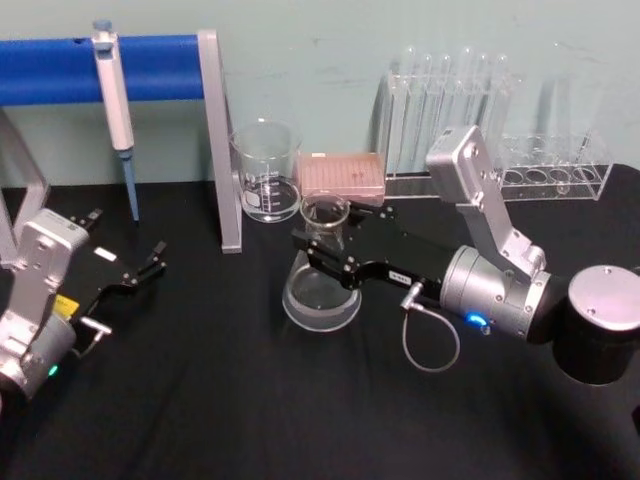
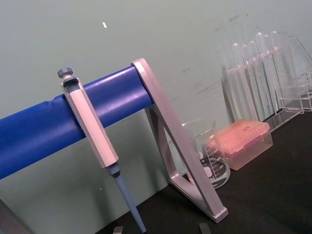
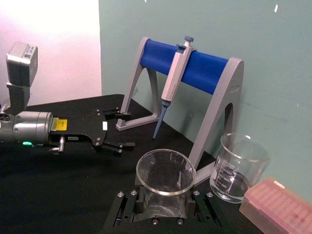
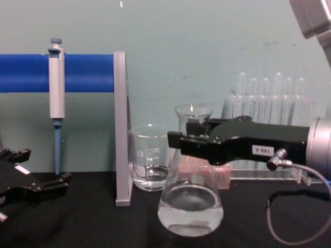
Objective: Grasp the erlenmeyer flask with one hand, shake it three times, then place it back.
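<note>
Glass erlenmeyer flask [image 1: 320, 295]: it hangs between the jaws of your right gripper [image 1: 335, 235], with the wide base below them and a little clear liquid pooled inside.
Right gripper's hold: it is clamped on the narrow neck just under the flared rim, one flat jaw on each side. The neck is the only part slim enough to pinch, and the flare above the jaws should stop the glass sliding down.
Base: it hangs clear of the black table [image 1: 200, 400].
Past the jaw tips: the beaker [image 1: 266, 172] and the grey stand [image 1: 215, 140] carrying the pipette [image 1: 113, 90] are near, so I judge the shake wants short strokes.
Beside the far jaw: the pink tip box [image 1: 343, 175] is close, with the test-tube rack [image 1: 450, 100] behind it.
Left gripper [image 3: 129, 128]: it is well apart from the working gripper, fingers spread and holding nothing, since one hand is all the task asks.
Stage: the grasp looks made. The return to the table is not yet done.
</note>
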`<state>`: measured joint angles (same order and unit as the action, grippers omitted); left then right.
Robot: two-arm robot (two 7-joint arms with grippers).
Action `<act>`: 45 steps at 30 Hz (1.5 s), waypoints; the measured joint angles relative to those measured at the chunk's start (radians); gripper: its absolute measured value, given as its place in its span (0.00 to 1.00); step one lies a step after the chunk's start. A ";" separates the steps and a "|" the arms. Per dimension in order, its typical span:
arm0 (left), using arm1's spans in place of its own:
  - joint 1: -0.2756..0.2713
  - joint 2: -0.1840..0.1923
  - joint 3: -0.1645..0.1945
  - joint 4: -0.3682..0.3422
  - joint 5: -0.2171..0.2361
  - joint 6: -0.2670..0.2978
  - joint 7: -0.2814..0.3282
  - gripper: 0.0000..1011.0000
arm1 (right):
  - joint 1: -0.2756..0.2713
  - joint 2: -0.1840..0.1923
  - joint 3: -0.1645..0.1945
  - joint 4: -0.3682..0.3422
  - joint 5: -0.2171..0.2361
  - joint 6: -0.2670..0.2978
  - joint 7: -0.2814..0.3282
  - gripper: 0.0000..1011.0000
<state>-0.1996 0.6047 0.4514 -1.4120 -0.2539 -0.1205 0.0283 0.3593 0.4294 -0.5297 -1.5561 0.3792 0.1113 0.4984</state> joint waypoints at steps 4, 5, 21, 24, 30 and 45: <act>0.000 0.000 0.000 0.000 0.000 0.000 0.000 0.99 | -0.001 -0.004 -0.001 0.012 -0.001 -0.003 0.001 0.45; 0.000 0.000 0.000 0.000 0.000 0.000 0.000 0.99 | -0.001 -0.005 -0.001 0.018 -0.001 -0.005 0.002 0.45; 0.000 0.000 0.000 0.000 0.000 0.000 0.000 0.99 | -0.005 -0.023 0.002 0.077 -0.001 -0.031 0.010 0.45; 0.000 0.000 0.000 0.000 0.000 0.000 0.000 0.99 | -0.006 -0.027 0.003 0.090 -0.001 -0.038 0.013 0.45; 0.000 0.000 0.000 0.000 0.000 0.000 0.000 0.99 | -0.005 -0.032 0.004 0.105 -0.001 -0.046 0.018 0.45; 0.000 0.000 0.000 0.000 0.000 0.000 0.000 0.99 | -0.005 -0.049 0.004 0.153 0.003 -0.095 0.042 0.45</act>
<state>-0.1995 0.6047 0.4514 -1.4120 -0.2539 -0.1205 0.0283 0.3541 0.3802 -0.5261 -1.4026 0.3826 0.0164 0.5404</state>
